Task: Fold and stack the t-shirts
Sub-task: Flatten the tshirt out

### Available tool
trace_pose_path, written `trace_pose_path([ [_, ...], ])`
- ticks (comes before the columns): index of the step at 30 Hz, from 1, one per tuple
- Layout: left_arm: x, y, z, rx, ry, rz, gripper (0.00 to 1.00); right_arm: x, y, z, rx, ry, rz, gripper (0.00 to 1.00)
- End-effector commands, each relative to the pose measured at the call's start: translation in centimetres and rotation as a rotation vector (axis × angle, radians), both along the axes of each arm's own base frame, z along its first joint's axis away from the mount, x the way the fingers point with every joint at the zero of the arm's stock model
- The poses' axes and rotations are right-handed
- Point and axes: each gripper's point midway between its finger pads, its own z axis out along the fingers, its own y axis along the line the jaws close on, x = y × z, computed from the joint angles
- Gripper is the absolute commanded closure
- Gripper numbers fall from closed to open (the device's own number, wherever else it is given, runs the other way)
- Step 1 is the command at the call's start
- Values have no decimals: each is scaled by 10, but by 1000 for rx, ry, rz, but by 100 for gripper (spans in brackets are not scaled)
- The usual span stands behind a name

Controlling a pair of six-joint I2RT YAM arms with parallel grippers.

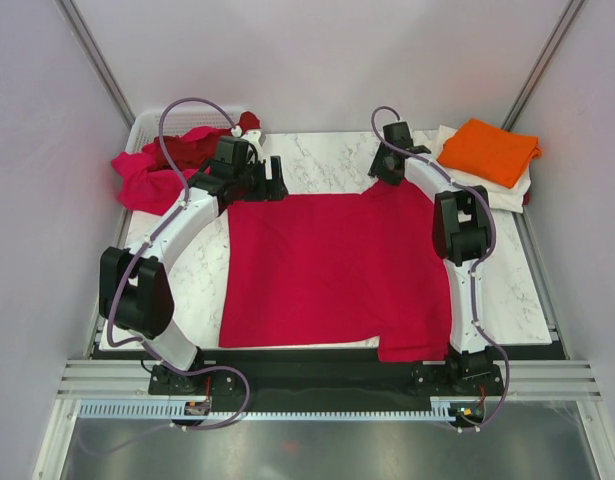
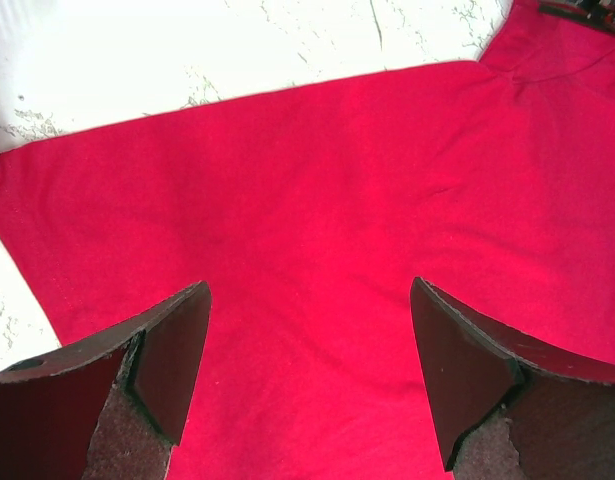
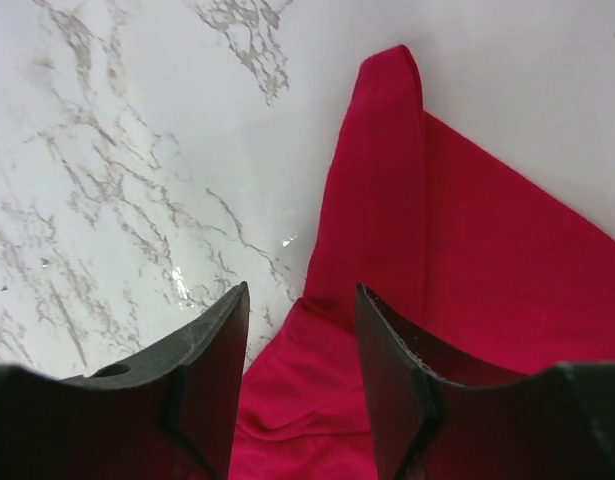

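A crimson red t-shirt (image 1: 327, 270) lies spread flat on the marble table. My left gripper (image 1: 275, 187) hovers over its far left corner. In the left wrist view the fingers (image 2: 177, 350) stand wide apart above the red cloth (image 2: 317, 200), holding nothing. My right gripper (image 1: 386, 172) is at the shirt's far right sleeve. In the right wrist view it (image 3: 299, 300) is open, with a fold of the sleeve (image 3: 377, 200) lying between and under the tips. A folded orange shirt (image 1: 489, 150) lies on a cream-white one (image 1: 507, 192) at the back right. Magenta-pink (image 1: 145, 180) and darker red (image 1: 202, 145) shirts are heaped at the back left.
A white plastic basket (image 1: 139, 128) holds the heap at the back left corner. Grey walls close in on both sides. Bare marble (image 1: 327, 165) shows between the two grippers. The table's black front edge (image 1: 317, 358) runs by the arm bases.
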Motion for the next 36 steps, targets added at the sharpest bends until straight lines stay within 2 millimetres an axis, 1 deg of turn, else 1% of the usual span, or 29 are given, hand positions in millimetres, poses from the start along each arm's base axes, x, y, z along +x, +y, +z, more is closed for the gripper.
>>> trace_pose_path([
  [1, 2, 1, 23, -1, -81, -28, 12, -1, -1, -12, -43, 25, 6, 46],
  [3, 3, 0, 23, -2, -82, -28, 12, -4, 4, -17, -47, 35, 15, 47],
  [6, 3, 1, 23, 2, -82, -27, 12, -6, 10, -23, -52, 44, 29, 53],
  [8, 3, 1, 22, 3, -81, -26, 12, -7, 11, -25, -62, 46, 29, 61],
  [10, 4, 2, 21, 6, -81, -24, 12, -9, 11, -23, -71, 44, 28, 69],
  [12, 4, 2, 20, 7, -78, -24, 12, -9, 10, -18, -81, 36, 22, 71],
  [13, 4, 2, 20, 8, -76, -24, 12, -12, 7, -21, -85, 44, 19, 73],
  [14, 4, 2, 20, 7, -78, -24, 12, -13, 7, -14, -86, 35, 20, 75],
  [15, 4, 1, 19, 7, -75, -25, 12, -15, 6, -15, -99, 38, 17, 77],
  [16, 4, 1, 20, 6, -76, -27, 12, -16, 5, -13, -107, 37, 22, 84],
  [18, 4, 1, 19, 6, -74, -27, 12, -17, 4, -7, -115, 27, 23, 93],
  [19, 4, 1, 19, 6, -74, -28, 12, -19, 3, -8, -121, 31, 27, 100],
  [22, 4, 1, 19, 8, -75, -26, 12, -21, 3, 2, -120, 17, 26, 100],
  [23, 4, 2, 18, 10, -74, -27, 12, -20, 3, 11, -120, 2, 29, 100],
  [25, 4, 3, 18, 16, -76, -22, 12, -22, 8, 21, -129, -15, 37, 100],
  [26, 4, 3, 16, 17, -74, -21, 12, -21, 8, 33, -135, -39, 35, 100],
  [28, 5, 4, 16, 21, -73, -20, 12, -23, 15, 43, -142, -58, 46, 100],
  [29, 5, 3, 16, 20, -73, -21, 12, -24, 17, 56, -149, -82, 43, 100],
  [31, 5, 4, 15, 23, -73, -19, 12, -29, 15, 62, -161, -90, 35, 100],
  [32, 5, 4, 15, 23, -73, -19, 12, -30, 14, 73, -169, -111, 24, 100],
  [33, 5, 4, 15, 24, -73, -18, 12, -32, 11, 73, -180, -108, 16, 94],
  [34, 5, 4, 15, 23, -73, -19, 12, -34, 11, 74, -185, -109, 19, 54],
  [35, 5, 4, 16, 23, -74, -19, 12, -35, 9, 76, -187, -109, 15, 43],
  [36, 5, 4, 16, 23, -74, -19, 12, -38, 8, 73, -188, -100, 16, 40],
])
